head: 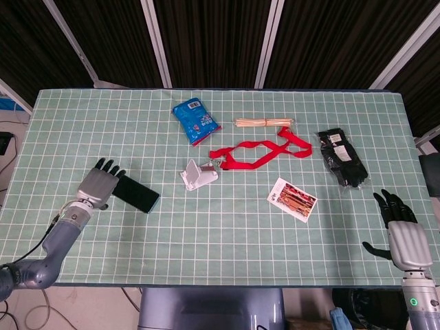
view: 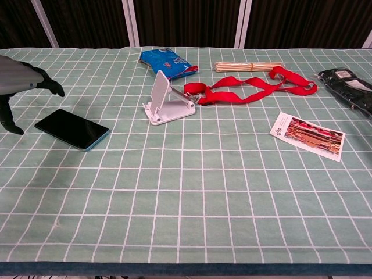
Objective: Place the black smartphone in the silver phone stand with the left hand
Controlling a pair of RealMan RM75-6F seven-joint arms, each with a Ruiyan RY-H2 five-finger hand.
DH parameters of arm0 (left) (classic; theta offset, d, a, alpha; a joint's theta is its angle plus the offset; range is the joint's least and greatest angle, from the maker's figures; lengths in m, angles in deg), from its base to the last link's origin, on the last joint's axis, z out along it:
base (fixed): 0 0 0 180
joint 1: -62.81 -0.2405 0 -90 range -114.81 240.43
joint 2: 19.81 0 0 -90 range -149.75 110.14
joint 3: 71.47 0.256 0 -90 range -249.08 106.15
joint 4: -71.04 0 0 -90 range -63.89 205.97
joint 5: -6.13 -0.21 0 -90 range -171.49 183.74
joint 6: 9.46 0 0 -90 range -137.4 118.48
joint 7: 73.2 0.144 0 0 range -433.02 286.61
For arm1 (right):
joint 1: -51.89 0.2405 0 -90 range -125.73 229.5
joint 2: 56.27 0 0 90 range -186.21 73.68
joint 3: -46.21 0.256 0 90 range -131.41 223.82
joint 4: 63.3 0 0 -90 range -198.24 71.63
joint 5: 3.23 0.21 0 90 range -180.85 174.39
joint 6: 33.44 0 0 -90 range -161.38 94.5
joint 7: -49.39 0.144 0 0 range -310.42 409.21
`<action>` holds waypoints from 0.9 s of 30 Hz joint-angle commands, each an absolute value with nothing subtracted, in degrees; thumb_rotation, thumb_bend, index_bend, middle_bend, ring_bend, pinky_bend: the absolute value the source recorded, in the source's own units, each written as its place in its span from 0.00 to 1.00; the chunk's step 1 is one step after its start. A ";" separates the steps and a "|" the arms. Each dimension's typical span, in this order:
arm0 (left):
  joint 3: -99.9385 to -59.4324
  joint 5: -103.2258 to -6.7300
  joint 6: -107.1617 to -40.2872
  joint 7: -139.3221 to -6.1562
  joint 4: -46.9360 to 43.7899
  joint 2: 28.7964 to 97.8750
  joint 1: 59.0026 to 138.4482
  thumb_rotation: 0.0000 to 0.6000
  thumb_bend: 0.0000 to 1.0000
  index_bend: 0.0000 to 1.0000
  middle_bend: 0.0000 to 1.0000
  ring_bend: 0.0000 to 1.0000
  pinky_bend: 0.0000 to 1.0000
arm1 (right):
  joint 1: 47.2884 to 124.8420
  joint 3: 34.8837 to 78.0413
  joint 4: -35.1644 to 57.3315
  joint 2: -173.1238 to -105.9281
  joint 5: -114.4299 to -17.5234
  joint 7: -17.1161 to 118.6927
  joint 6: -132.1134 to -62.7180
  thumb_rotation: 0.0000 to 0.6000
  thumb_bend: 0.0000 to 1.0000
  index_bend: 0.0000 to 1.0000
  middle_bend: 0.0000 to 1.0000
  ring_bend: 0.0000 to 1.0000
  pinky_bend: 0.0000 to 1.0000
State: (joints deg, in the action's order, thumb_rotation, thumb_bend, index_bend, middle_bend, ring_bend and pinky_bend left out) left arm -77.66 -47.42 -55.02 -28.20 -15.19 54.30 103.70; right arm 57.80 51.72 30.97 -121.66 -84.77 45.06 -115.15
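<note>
Over the counter's (head: 227, 254) near right corner, the right hand (head: 402, 234) is held idle with fingers apart, since the task is not its own. Near the left edge, the left hand (head: 100, 185) is poised just beside the black smartphone (head: 135, 193), fingers spread and nothing gripped, apparently for a grasp. The smartphone is laid flat. Further in, toward the middle, the silver phone stand (view: 165, 103) is seen unoccupied.
</note>
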 commanded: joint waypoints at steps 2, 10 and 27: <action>-76.73 -46.58 -54.04 -27.64 -13.61 55.75 105.35 1.00 0.07 0.17 0.16 0.05 0.08 | 57.84 51.76 31.03 -121.63 -84.58 45.15 -115.05 1.00 0.16 0.00 0.00 0.00 0.15; -74.99 -43.76 -53.73 -26.35 -11.35 58.93 107.99 1.00 0.11 0.18 0.20 0.05 0.08 | 57.89 51.78 30.96 -121.72 -84.64 45.30 -115.21 1.00 0.16 0.00 0.00 0.00 0.15; -73.06 -41.86 -54.41 -27.17 -10.12 61.80 111.42 1.00 0.11 0.23 0.25 0.05 0.08 | 57.90 51.79 31.03 -121.60 -84.52 46.09 -115.24 1.00 0.16 0.00 0.00 0.00 0.15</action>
